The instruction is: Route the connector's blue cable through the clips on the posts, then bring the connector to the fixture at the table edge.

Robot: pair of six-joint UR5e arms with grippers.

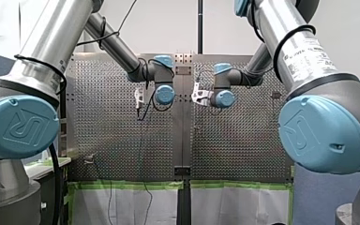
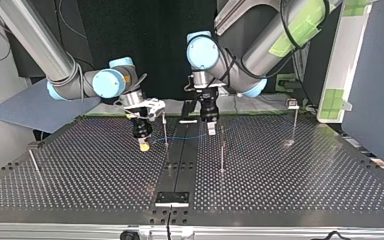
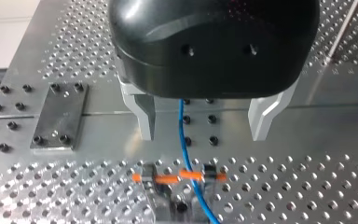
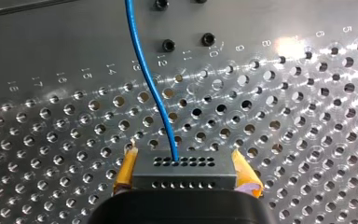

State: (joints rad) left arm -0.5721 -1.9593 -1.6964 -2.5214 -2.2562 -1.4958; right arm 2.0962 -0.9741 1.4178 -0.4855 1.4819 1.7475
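Perforated table (image 4: 307, 116) | right tool (image 4: 185, 164) clamps connector (image 4: 185, 173) (yellow pads (image 4: 126, 171)) | left tool (image 3: 204, 133) wide, straddling blue cable (image 3: 182, 135)

- Connector (image 4: 185, 172): grey block, rows of small holes, clamped in my right gripper (image 4: 184, 157).
- Blue cable (image 4: 151, 88): left its holed face, crossed an orange-barred clip (image 3: 182, 176).

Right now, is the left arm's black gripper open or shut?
Open: the left gripper has metal fingers apart, thin blue cable free between them.
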